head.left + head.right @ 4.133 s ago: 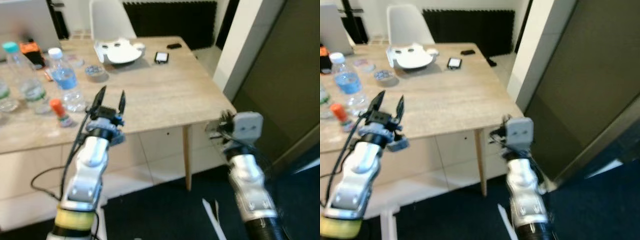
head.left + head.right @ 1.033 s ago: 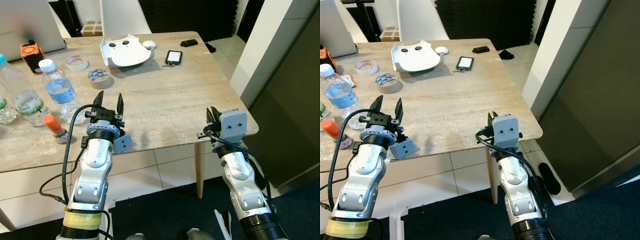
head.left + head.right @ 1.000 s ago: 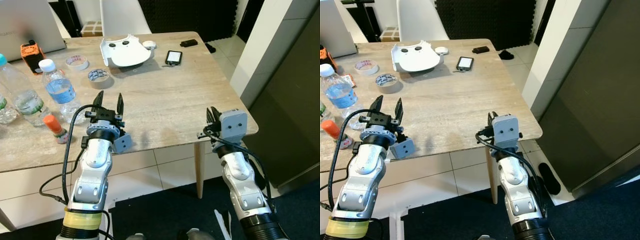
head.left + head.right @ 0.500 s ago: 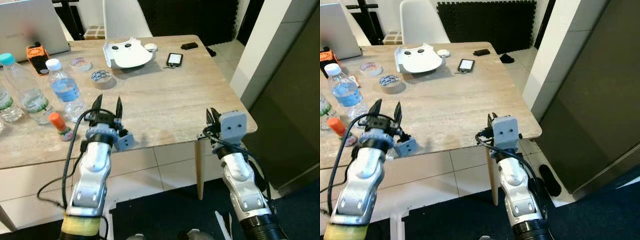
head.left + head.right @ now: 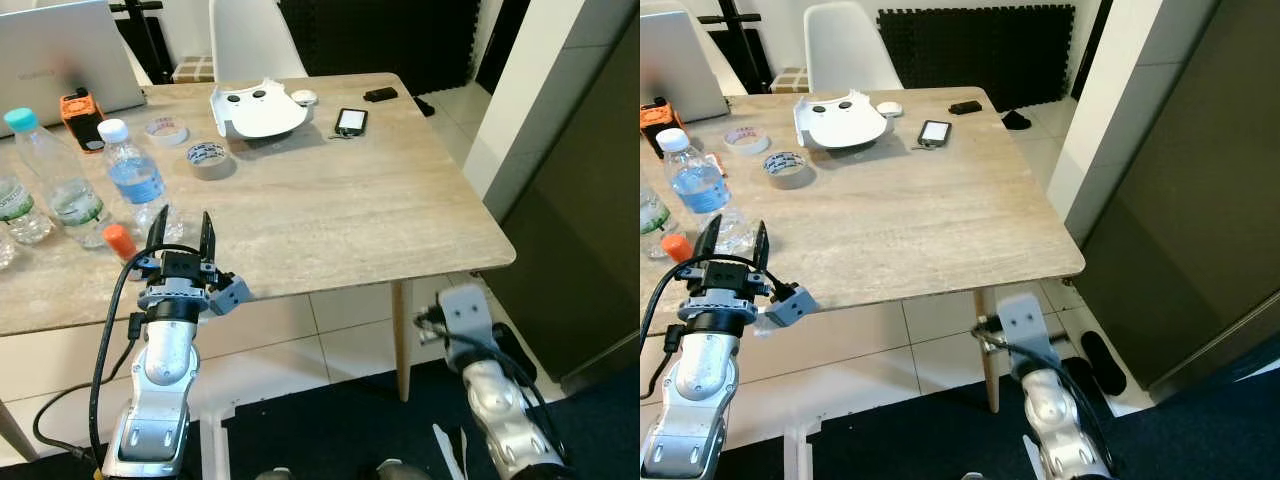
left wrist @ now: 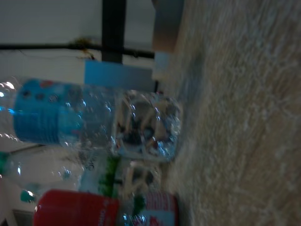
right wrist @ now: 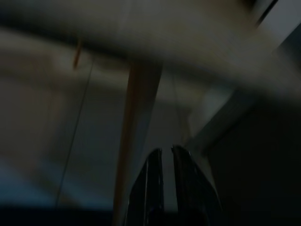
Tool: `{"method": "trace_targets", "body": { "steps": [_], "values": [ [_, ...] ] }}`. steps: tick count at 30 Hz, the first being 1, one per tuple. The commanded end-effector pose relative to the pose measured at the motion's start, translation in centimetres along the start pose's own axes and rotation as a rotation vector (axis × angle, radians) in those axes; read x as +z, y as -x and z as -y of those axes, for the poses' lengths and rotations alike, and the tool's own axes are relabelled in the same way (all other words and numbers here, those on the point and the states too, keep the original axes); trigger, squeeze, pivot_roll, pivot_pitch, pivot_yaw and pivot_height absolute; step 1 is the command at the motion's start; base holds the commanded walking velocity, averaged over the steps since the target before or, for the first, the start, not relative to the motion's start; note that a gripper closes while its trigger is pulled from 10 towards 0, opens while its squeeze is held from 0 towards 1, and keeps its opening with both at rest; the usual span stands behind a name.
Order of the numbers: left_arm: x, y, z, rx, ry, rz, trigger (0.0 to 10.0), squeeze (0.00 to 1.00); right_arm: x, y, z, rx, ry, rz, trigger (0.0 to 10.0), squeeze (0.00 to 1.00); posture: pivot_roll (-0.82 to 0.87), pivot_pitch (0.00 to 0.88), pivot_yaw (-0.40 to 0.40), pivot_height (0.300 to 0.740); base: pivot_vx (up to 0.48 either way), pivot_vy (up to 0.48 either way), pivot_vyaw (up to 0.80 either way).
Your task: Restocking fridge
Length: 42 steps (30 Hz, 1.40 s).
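My left claw (image 5: 181, 232) has swung across the surface (image 5: 330, 200) toward the blue-labelled water bottle (image 5: 135, 190), fingers apart, now just short of it. My right claw (image 7: 162, 162), fingers nearly together and empty, has dropped below the edge beside the leg. I judge the bottle pickup is next.

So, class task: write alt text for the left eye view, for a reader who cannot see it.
The robot's left end effector, fingers spread, reaches over the front edge of a wooden table towards a blue-labelled water bottle and a small red-capped bottle. Its right arm hangs below the table edge.
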<state>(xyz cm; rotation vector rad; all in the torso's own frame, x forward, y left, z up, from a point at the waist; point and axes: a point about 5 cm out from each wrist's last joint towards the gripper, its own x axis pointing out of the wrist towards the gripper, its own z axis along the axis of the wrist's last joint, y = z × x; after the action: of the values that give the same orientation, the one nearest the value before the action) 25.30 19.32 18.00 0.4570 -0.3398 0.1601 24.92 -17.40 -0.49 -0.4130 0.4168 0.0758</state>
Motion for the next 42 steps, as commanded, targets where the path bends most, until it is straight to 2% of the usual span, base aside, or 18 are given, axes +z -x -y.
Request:
{"method": "trace_targets", "body": {
  "steps": [1,2,3,6,10,18,27,28,33,36,42],
  "values": [
    [0.6,-0.3,-0.3,0.017,-0.03,0.031,10.0,0.0,-2.5,0.7,-0.5,0.021,0.038,-0.1,10.0,0.01,0.03,0.075,-0.051,0.74,0.0,0.0,0.0],
    [0.6,-0.3,-0.3,0.017,-0.03,0.031,10.0,0.0,-2.5,0.7,-0.5,0.021,0.038,-0.1,10.0,0.01,0.03,0.075,-0.051,0.74,0.0,0.0,0.0],
    [1.5,-1.0,-0.6,0.052,-0.02,0.06,10.0,0.0,-5.7,1.9,-1.0,0.05,0.08,-0.226,10.0,0.01,0.03,0.077,-0.054,0.74,0.0,0.0,0.0],
    [1.7,-1.2,-0.7,0.062,-0.018,0.07,10.0,0.0,-6.7,2.4,-1.2,0.059,0.092,-0.264,10.0,0.01,0.02,0.077,-0.055,0.74,0.0,0.0,0.0],
    [2.8,-1.6,-1.4,0.123,0.0,0.094,10.0,0.0,-9.7,4.0,-1.1,0.072,0.103,-0.379,10.0,0.01,0.03,0.079,-0.063,0.74,0.0,0.0,0.0],
    [3.7,-2.1,-1.7,0.14,0.011,0.111,10.0,0.0,-12.4,5.9,-1.1,0.098,0.124,-0.484,10.0,0.01,0.04,0.072,-0.058,0.74,0.0,0.0,0.0],
    [4.6,-3.0,-1.6,0.121,0.021,0.138,10.0,0.0,-13.7,6.9,-1.1,0.097,0.122,-0.543,10.0,0.01,0.05,0.063,-0.048,0.74,0.0,0.0,0.0],
    [4.8,-3.7,-1.9,0.134,0.017,0.145,10.0,0.0,-14.0,7.3,-1.3,0.127,0.164,-0.55,10.0,0.01,0.05,0.047,-0.042,0.74,0.0,0.0,0.0],
    [4.6,-4.6,-1.7,0.128,0.017,0.147,10.0,0.0,-14.1,7.5,-1.9,0.165,0.182,-0.554,10.0,0.01,0.04,0.04,-0.038,0.74,0.0,0.0,0.0],
    [4.6,-4.6,-1.2,0.114,0.027,0.143,10.0,0.0,-13.9,7.3,-2.0,0.162,0.156,-0.556,10.0,0.0,0.04,0.04,-0.038,0.74,0.0,0.0,0.0],
    [5.1,-4.8,-0.9,0.105,0.019,0.174,10.0,0.0,-13.8,7.1,-2.1,0.174,0.165,-0.549,10.0,0.0,0.04,0.042,-0.044,0.74,0.0,0.0,0.0]
  ]
}}
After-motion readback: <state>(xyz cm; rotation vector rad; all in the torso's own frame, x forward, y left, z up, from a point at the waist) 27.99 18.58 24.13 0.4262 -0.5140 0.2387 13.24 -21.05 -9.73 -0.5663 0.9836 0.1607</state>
